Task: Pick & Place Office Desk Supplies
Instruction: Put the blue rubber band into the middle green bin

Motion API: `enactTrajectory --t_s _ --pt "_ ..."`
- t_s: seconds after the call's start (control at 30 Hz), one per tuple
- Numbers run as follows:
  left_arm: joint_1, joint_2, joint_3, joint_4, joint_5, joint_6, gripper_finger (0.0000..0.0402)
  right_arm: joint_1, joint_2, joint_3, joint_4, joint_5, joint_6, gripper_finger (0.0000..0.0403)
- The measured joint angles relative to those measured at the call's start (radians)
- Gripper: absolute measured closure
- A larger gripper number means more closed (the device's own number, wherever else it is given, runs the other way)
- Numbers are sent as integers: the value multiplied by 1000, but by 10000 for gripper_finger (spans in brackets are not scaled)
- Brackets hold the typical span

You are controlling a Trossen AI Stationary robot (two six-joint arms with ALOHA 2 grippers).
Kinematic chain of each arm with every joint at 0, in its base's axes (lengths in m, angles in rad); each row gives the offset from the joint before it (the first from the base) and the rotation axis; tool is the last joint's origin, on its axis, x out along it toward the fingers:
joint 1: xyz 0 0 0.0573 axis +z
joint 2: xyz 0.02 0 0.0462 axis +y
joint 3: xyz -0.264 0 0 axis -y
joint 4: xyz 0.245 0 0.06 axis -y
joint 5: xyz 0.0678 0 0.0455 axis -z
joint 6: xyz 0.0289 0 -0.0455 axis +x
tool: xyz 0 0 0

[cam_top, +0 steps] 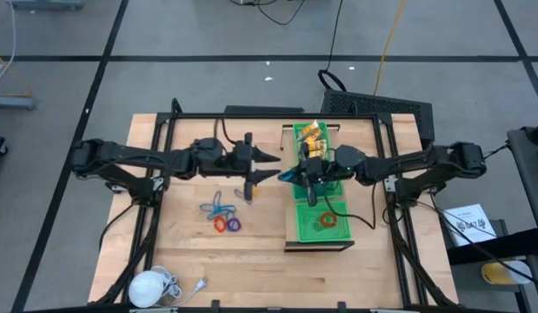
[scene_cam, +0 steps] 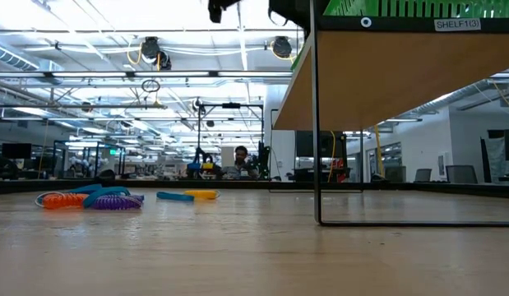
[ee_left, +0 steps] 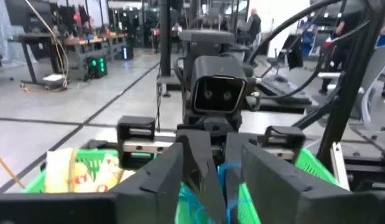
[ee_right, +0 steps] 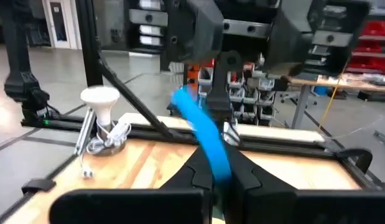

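Note:
My right gripper (cam_top: 296, 174) is shut on a blue strip-like piece (ee_right: 201, 130), in the air over the left edge of the green mesh tray (cam_top: 325, 213). My left gripper (cam_top: 270, 167) faces it from the left and is open. Its fingers (ee_left: 158, 180) stand on either side of the right gripper's fingertips and the blue piece (ee_left: 229, 177). Yellow packets (cam_top: 312, 135) lie in the tray's far end. Orange, purple and blue rings (cam_top: 222, 214) lie flat on the table, with a small blue and yellow piece (scene_cam: 188, 195) nearby. My right gripper pinches one end of the blue piece (ee_right: 218, 163) between its two fingers. The fingers come about level from the table's right side. The rest of the piece slants up and out of the fingertips toward the left gripper, lifted clear of tray and table.
The green tray sits on a raised wooden shelf (scene_cam: 386, 74) with a thin wire leg (scene_cam: 316, 131). A white round object with a cord (cam_top: 151, 285) lies at the table's near left corner. A black frame (cam_top: 251, 116) borders the work area. Bare wood lies near the front edge.

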Motion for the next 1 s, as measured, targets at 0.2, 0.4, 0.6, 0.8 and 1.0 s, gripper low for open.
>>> enactTrajectory --t_s 0.2,0.4,0.6,0.8,1.0 --pt "2 -105 0 -149 -4 25 187 0 -132 0 -174 2 0 402" --pt "3 -150 -1 -326 -69 -2 184 1 -279 0 -407 3 12 402" --pt "3 -152 -1 -367 -71 2 195 3 -383 -43 -518 4 26 402" --pt "12 -153 -70 -316 -64 19 206 3 -463 -115 -505 10 37 403" --pt "45 -183 -200 -160 -64 -39 215 3 -506 -159 -503 10 43 403"
